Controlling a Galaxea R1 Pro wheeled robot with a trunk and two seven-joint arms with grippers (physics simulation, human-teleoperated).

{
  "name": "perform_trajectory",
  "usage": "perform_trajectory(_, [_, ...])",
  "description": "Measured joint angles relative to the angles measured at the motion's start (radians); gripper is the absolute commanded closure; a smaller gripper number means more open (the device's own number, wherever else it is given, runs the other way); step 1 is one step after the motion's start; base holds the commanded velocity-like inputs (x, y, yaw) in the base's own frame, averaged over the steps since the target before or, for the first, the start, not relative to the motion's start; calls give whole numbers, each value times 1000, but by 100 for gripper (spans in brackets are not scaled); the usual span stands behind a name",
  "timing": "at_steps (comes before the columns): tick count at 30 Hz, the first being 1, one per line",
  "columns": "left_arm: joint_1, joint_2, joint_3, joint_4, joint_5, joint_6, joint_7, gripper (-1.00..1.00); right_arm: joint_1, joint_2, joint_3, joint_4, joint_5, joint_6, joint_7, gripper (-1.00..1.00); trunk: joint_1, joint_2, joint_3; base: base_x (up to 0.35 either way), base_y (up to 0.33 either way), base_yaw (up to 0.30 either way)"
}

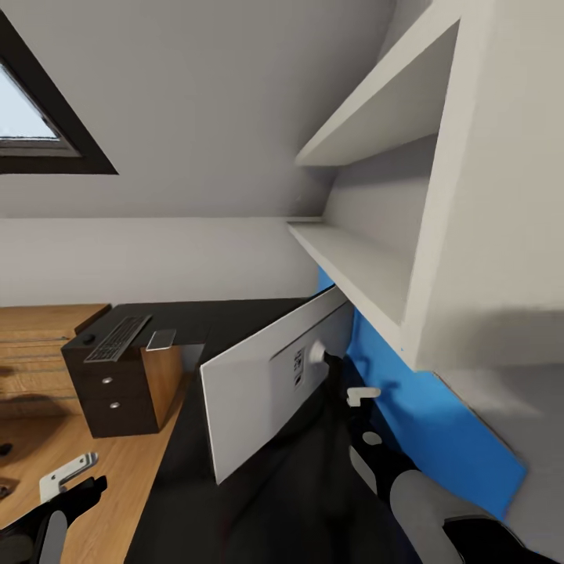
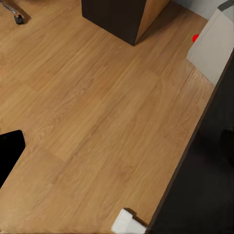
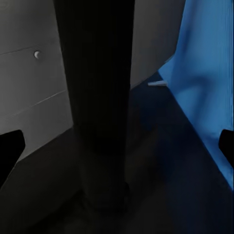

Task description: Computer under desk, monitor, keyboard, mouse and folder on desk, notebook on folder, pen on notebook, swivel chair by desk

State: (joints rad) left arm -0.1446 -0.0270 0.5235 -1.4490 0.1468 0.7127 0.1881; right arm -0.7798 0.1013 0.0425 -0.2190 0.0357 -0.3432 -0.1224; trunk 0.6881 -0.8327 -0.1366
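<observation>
Right gripper [image 1: 356, 401] behind monitor [image 1: 266, 384], angled across desk [image 1: 219, 486]

From head height we look forward and down over the black counter [image 1: 235, 486], facing the white back of the monitor [image 1: 266, 384], close by, with the sloped wall and roof window beyond. Our left wrist camera looks steeply down at the wood floor [image 2: 97, 112] beside the counter edge. Our right wrist camera sits very near the monitor's dark stand [image 3: 97, 97], facing the blue wall panel [image 3: 204, 73], which the head view shares.
</observation>
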Motion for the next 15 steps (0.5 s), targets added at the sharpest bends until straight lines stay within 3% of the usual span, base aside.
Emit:
perform_trajectory(7, [1, -1, 0, 4, 0, 1, 0, -100, 0, 5, 2, 0, 0, 5, -4, -100, 0, 0, 0, -334, 28, 0])
perform_trajectory(11, [0, -1, 3, 22, 0, 1, 0, -100, 0, 23, 3, -1, 1, 5, -13, -100, 0, 0, 0, -334, 101, 0])
perform_trajectory(12, [0, 0, 7, 48, -1, 1, 1, -100, 0, 31, 3, -2, 1, 5, -34, -100, 0, 0, 0, -292, 61, 0])
perform_trajectory(15, [0, 7, 24, 216, -9, -43, 4, -100, 0, 73, 7, -3, 2, 4, -208, -100, 0, 0, 0, -136, 27, 0])
